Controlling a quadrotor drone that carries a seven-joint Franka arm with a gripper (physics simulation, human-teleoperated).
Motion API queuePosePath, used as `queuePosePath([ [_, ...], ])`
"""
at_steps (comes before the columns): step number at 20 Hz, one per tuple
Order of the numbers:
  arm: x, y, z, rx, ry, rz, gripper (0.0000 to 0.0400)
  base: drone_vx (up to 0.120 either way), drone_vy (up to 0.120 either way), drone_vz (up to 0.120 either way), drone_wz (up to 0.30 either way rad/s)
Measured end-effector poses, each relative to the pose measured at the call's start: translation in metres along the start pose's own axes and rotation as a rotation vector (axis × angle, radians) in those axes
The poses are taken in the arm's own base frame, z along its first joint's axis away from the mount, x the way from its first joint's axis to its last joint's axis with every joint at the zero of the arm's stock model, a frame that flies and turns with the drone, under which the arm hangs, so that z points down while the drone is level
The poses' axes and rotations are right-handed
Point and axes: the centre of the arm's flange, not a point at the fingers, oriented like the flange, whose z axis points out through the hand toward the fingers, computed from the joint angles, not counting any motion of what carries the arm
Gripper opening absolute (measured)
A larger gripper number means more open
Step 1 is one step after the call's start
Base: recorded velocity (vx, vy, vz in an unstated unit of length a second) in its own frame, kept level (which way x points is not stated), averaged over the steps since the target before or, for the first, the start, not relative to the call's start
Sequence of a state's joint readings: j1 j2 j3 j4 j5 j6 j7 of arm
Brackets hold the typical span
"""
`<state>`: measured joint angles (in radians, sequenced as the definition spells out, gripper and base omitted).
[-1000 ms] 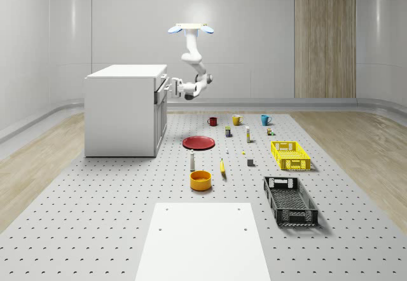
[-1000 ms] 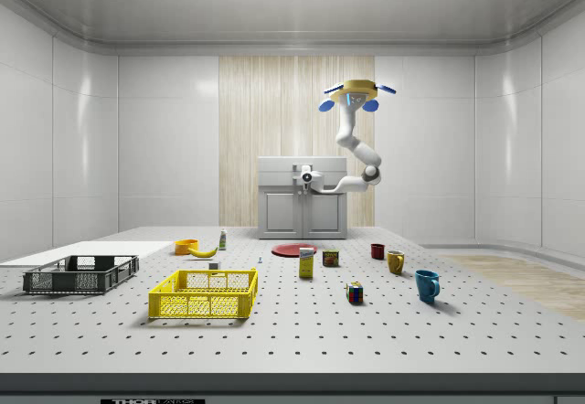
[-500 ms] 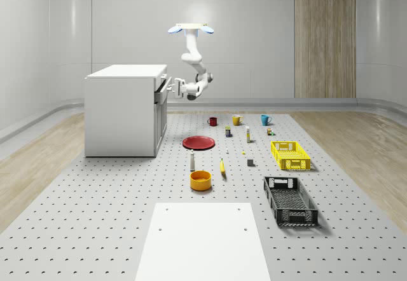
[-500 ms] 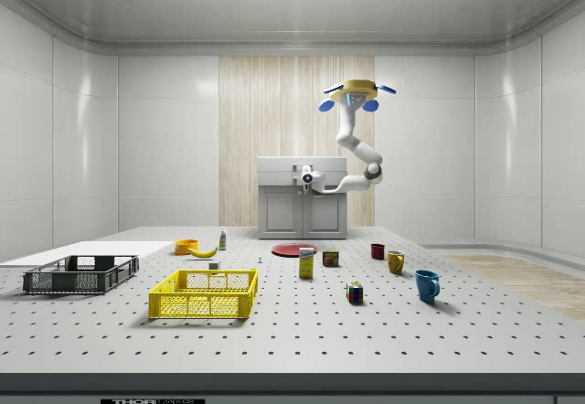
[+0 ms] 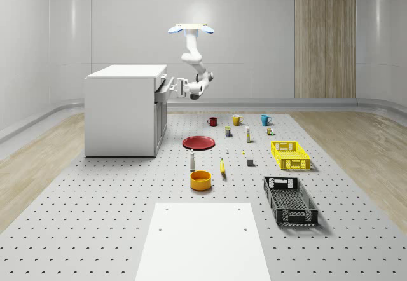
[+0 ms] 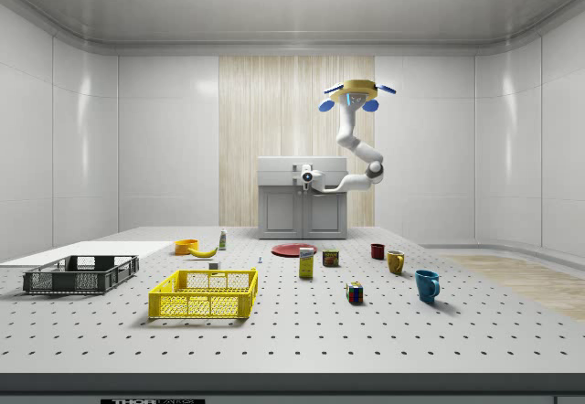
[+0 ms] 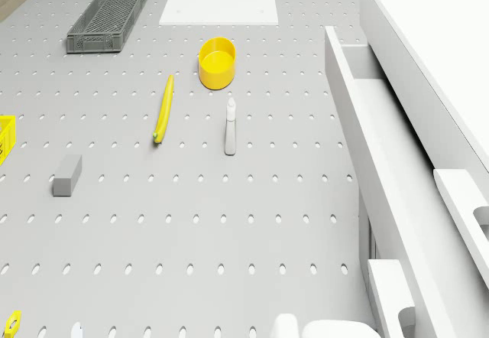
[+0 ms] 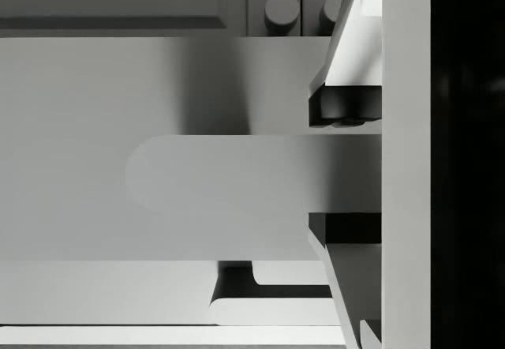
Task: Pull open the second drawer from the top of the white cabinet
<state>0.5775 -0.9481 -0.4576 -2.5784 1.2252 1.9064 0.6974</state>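
Observation:
The white cabinet (image 5: 124,109) stands at the whole-scene view's left and appears at the back in the side view (image 6: 302,205). Its second drawer from the top (image 5: 163,88) juts out of the front; in the drone view the drawer (image 7: 380,135) shows its hollow inside. My gripper (image 5: 177,89) is shut on the drawer handle (image 8: 229,195), with black pads (image 8: 345,104) on both sides of it in the wrist view (image 8: 345,166). The drone (image 5: 191,28) hovers high in front of the cabinet, its arm reaching down to the drawer; the side view shows the same hover (image 6: 356,93).
On the floor in front of the cabinet lie a red plate (image 5: 199,142), a white bottle (image 5: 192,160), a yellow bowl (image 5: 200,180) and a banana (image 5: 222,166). Three mugs, a yellow crate (image 5: 290,154) and a black crate (image 5: 290,199) sit further right. A white mat (image 5: 203,243) lies nearest.
The gripper has moved toward the whole-scene view's right, away from the cabinet, drawing the drawer further out. The drone has held its place.

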Motion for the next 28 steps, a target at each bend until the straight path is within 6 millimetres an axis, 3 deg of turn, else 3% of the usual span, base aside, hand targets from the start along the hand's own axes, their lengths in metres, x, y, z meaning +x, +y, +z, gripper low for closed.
queuePosePath([
  [5, 0.003, 0.001, -0.010, 0.005, -0.005, -0.026, 0.0118, 0.000, 0.000, 0.000, 0.000],
  [7, 0.002, 0.001, -0.017, 0.004, -0.004, -0.014, 0.0124, 0.000, 0.000, 0.000, 0.000],
  [9, -0.002, 0.000, -0.025, -0.006, 0.008, -0.033, 0.0165, 0.000, 0.000, 0.000, 0.000],
  [11, 0.001, 0.001, -0.031, -0.002, 0.003, -0.038, 0.0140, 0.000, 0.000, 0.000, 0.000],
  [13, -0.004, 0.000, -0.039, -0.005, 0.007, -0.013, 0.0169, 0.000, 0.000, 0.000, 0.000],
  [16, -0.002, 0.000, -0.048, -0.003, 0.004, -0.014, 0.0154, 0.000, 0.000, 0.000, 0.000],
  [18, -0.006, -0.001, -0.057, -0.008, 0.010, 0.012, 0.0193, 0.000, 0.000, 0.000, 0.000],
  [25, -0.001, 0.001, -0.084, -0.002, 0.003, -0.013, 0.0150, 0.000, 0.000, 0.000, 0.000],
  [27, -0.003, 0.001, -0.093, -0.009, 0.011, -0.043, 0.0183, 0.000, 0.000, 0.000, 0.000],
  [28, 0.003, 0.003, -0.095, -0.005, 0.006, -0.057, 0.0165, 0.000, 0.000, 0.000, 0.000],
])
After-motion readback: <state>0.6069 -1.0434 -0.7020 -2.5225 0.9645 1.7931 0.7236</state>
